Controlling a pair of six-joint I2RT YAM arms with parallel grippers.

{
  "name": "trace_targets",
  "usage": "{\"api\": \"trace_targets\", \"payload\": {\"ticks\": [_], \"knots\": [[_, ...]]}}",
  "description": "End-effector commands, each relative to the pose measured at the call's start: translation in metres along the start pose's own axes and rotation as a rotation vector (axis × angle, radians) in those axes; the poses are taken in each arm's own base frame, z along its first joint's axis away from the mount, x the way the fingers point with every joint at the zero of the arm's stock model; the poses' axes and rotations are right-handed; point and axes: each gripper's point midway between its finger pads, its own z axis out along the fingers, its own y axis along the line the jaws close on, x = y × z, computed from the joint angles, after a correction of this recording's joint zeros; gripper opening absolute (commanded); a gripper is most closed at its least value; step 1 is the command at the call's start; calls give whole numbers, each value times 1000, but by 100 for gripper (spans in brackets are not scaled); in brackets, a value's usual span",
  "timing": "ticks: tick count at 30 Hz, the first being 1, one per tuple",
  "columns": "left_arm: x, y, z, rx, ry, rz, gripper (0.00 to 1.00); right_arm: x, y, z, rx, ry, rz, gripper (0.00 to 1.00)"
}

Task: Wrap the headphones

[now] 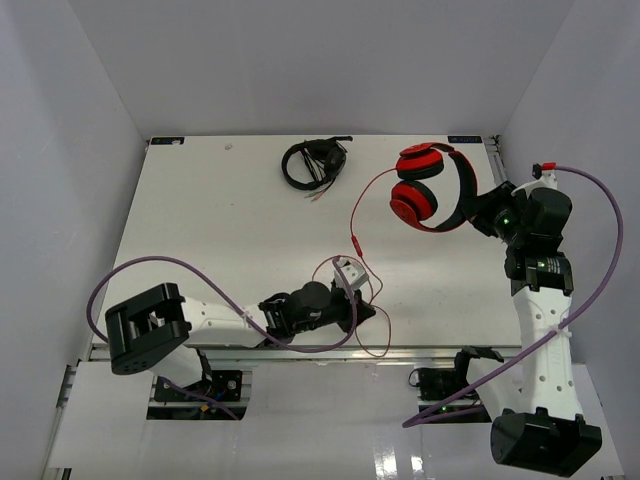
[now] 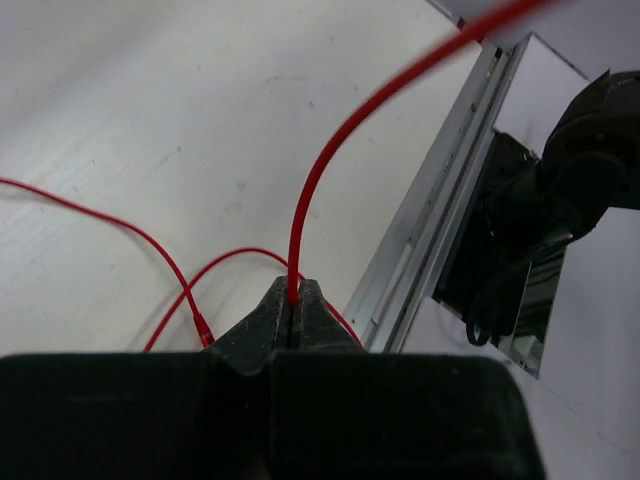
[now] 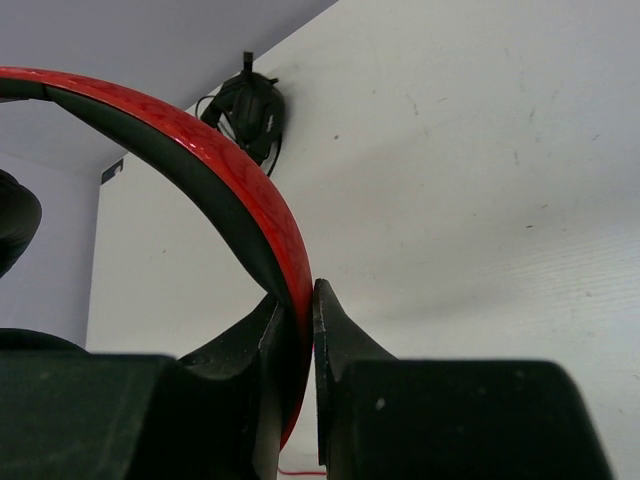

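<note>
Left gripper (image 2: pixel 293 300) up close in the left wrist view: jaws pinched together on the red cable (image 2: pixel 300 215), which rises straight out of the fingertips, then bends off to the upper right. More loops of the same cable lie slack on the white table (image 2: pixel 150 110) just left of the fingers. The aluminium rail (image 2: pixel 430 230) at the table's near edge runs right beside them.

Right gripper (image 3: pixel 305 300): jaws clamped across the headband (image 3: pixel 200 165), red outer face on one finger, black lining on the other.

Top view: red headphones (image 1: pixel 425 185) hang over the far right of the table, ear cups (image 1: pixel 413 203) pointing left and the band end in the right gripper. The cups hang clear of the table. The cable runs from the cups down to the left gripper near the front edge, middle.

Black headphones (image 1: pixel 313 163) with a bundled cable lie at the far edge, well apart from both grippers.
</note>
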Motion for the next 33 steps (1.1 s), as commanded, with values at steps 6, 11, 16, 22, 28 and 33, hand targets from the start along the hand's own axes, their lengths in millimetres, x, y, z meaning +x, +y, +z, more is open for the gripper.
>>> {"api": "trace_targets", "payload": {"ticks": [6,11,16,22,28,33], "knots": [[58,8,-50,-187,285,-146,0,-41,-41,-1,209,-213,-22,8],[50,7,-68,-247,305,-137,0,-51,-58,-6,293,-272,-75,8],[23,-13,-78,-267,330,-20,0,-48,-73,-2,343,-269,-145,8],[-37,-51,-71,-271,350,196,0,-37,-89,4,366,-245,-267,8],[-90,-67,-79,-305,374,379,0,-37,-88,1,359,-280,-468,8],[-121,-72,-88,-321,393,484,0,-12,-62,8,178,-197,-717,8]]}}
